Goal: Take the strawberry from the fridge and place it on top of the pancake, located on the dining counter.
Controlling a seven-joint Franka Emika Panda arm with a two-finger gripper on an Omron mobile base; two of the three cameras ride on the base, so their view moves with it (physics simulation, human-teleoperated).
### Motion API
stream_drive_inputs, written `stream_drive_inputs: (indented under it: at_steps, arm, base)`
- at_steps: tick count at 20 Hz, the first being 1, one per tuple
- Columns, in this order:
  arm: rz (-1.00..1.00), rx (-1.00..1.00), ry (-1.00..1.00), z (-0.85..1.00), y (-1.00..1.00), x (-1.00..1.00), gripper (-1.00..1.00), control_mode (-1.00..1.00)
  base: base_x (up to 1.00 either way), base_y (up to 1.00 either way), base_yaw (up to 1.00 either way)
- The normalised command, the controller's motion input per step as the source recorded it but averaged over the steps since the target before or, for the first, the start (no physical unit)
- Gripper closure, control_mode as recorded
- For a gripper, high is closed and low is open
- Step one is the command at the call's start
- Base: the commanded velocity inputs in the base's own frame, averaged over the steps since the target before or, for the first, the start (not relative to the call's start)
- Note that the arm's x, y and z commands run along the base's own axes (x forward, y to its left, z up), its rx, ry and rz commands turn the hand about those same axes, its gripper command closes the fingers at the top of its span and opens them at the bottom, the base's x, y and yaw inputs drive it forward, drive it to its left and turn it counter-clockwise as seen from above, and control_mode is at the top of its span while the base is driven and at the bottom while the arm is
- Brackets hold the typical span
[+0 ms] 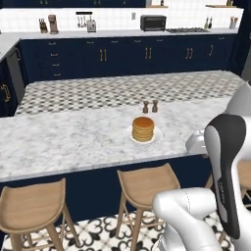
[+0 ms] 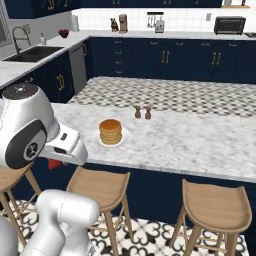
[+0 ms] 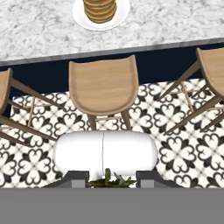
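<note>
Strawberry (image 3: 112, 181) leaves are seen green between the two dark fingertips at the bottom of the hand view, and a bit of red (image 2: 55, 164) shows under the white hand in the right base view, so the gripper (image 3: 112, 178) is pinched on the fruit, held over the stool side of the counter and well short of the plate. Pancake stack (image 1: 142, 129) is seen golden-brown on a white plate (image 1: 156, 138), set on the dining counter (image 1: 63, 139), a white-grey marble top on a navy base. Two small brown shakers (image 1: 150, 107) are stood just behind the plate, apart from it. Three wooden stools (image 1: 145, 183) are lined along the near edge of the counter, over a black-and-white patterned floor (image 3: 183, 148). Beyond the counter a checkered tile floor (image 1: 122, 90) is laid, then a run of navy cabinets (image 1: 122, 56) with gold handles under a pale back counter. On that back counter a dark toaster oven (image 1: 153, 22), a knife block (image 1: 43, 25) and a brown coffee machine (image 1: 53, 24) are placed against a white tiled wall. In the right base view a sink (image 2: 30, 54) with a curved tap is set in the side counter, and a small dark red bowl (image 2: 63, 33) is seen in the corner behind it.
</note>
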Motion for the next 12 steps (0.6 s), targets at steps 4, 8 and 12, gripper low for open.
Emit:
stream_drive_inputs:
  at_steps: [4,8,12]
  arm:
    - [0.00,0.00,0.00,0.00,0.00,0.00,1.00,1.00]
    - [0.00,0.00,0.00,0.00,0.00,0.00,1.00,1.00]
    - [0.00,0.00,0.00,0.00,0.00,0.00,1.00,1.00]
  base:
    - [0.64,0.38,-0.13]
    - [0.44,0.40,-0.10]
    - [0.07,0.42,0.01]
